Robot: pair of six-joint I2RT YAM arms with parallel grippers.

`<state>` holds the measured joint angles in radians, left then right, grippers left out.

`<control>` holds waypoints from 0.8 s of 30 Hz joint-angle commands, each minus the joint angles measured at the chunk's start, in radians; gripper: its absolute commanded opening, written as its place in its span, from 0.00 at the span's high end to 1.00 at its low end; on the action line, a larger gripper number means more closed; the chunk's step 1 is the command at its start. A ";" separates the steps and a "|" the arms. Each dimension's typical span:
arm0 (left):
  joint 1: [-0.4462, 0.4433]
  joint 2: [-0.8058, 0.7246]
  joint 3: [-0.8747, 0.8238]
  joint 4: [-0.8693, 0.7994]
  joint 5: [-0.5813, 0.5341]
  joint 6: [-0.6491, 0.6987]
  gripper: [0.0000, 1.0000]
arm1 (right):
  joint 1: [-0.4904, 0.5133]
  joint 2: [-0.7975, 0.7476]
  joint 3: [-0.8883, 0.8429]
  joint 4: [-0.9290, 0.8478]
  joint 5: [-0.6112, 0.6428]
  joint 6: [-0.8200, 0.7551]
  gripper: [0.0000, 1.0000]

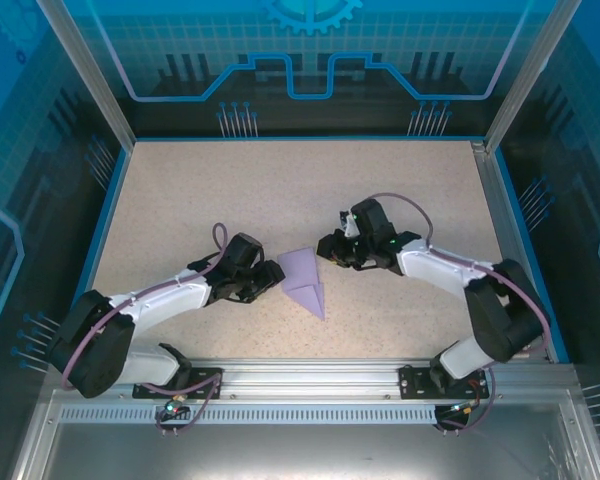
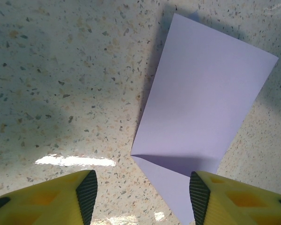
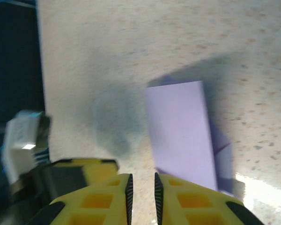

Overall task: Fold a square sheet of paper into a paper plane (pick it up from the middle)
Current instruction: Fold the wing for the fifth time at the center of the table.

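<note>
While one folded lavender sheet [image 1: 305, 281] lies between two grippers, left gripper [image 2: 143, 197] gapes empty; right gripper [image 3: 141, 192] nearly closed, empty.

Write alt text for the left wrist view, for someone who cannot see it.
A partly folded lavender paper sheet lies on a speckled table, a pointed flap sticking out beneath its top layer. At the bottom edge the left gripper holds its yellow fingers wide apart, the flap's tip on the table between them, nearer the finger at picture right.
</note>
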<state>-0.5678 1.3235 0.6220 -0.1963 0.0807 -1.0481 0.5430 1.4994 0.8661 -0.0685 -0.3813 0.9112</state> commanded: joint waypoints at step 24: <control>-0.006 0.140 0.066 0.090 0.097 -0.022 0.39 | 0.015 0.283 -0.048 -0.006 -0.188 -0.149 0.91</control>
<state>-0.5678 1.4490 0.6487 -0.1196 0.1452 -1.0718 0.5888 1.7336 0.8631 -0.1318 -0.5076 0.7410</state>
